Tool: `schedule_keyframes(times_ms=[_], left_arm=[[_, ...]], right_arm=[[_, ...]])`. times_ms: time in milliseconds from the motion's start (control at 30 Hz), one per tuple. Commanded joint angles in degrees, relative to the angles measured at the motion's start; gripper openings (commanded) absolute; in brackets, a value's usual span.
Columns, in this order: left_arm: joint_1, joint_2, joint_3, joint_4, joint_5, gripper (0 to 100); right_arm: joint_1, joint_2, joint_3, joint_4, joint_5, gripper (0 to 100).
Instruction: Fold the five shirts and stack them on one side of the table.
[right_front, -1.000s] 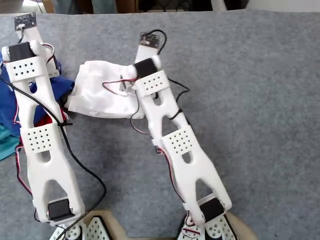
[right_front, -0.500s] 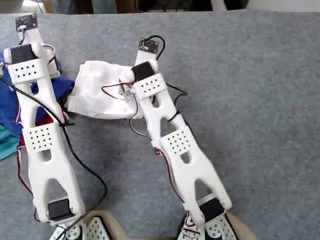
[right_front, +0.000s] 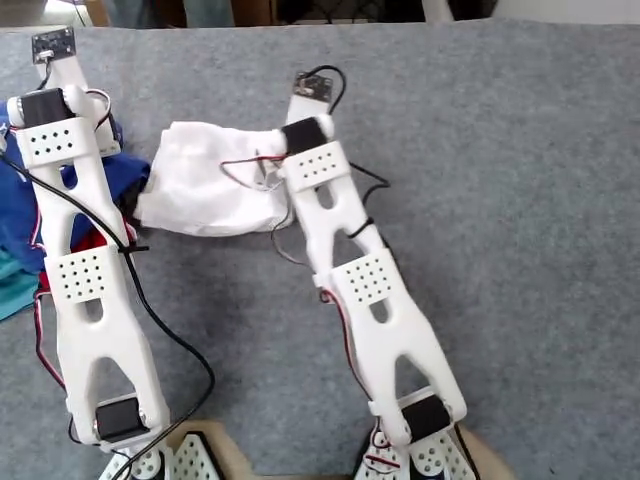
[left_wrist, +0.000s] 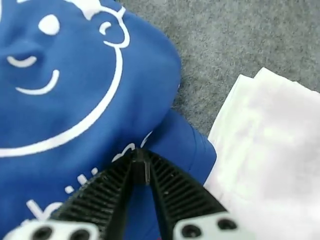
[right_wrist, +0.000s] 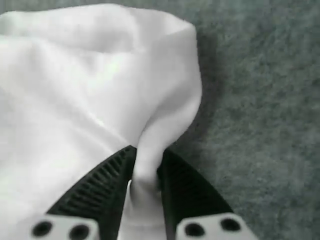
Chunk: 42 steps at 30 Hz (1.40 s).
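Right claw (right_wrist: 146, 172) pinches a soft white shirt (right_wrist: 75, 90) ridge; left claw (left_wrist: 141, 167), jaws together, seemingly touches the printed blue shirt (left_wrist: 75, 100).

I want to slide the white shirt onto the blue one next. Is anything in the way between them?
Yes, the left arm. It stretches over the blue shirt, and the left gripper, shut, sits just above that cloth beside the white shirt, which the right gripper pinches by a fold.
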Motion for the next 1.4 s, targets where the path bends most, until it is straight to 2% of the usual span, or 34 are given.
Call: schedule_keyframes(times_ms=[0, 267, 600, 833, 1067, 1167, 1233, 1367], left_arm=[[-0.5, -0.9, -2.8, 0.0, -0.3, 3], [-0.6, -0.9, -2.7, 0.0, -0.3, 3], [-0.3, -0.9, -2.3, 0.0, -0.4, 3], [1.9, -1.1, 0.7, 0.1, -0.9, 3], [4.8, -1.6, 6.1, 0.3, 0.5, 3], [6.0, -4.9, 12.0, 0.3, 1.7, 3], [6.8, -9.3, 17.8, 0.3, 6.7, 3], [10.4, -23.3, 33.9, 0.3, 10.6, 3]], right_arm=[[5.1, -3.1, -2.2, 2.0, 2.5, 1.5], [13.6, -8.9, 4.9, 2.1, 5.2, 1.4], [21.6, -27.6, 39.7, 1.9, 10.1, 1.5], [20.5, -35.5, 56.0, -0.6, 11.2, 2.1], [21.1, -39.9, 62.2, -4.8, 8.6, 24.6], [21.5, -41.9, 61.8, -5.1, 7.6, 25.9], [21.5, -43.2, 61.3, -5.4, 7.5, 27.0], [22.3, -45.3, 59.4, -5.4, 7.2, 31.6]])
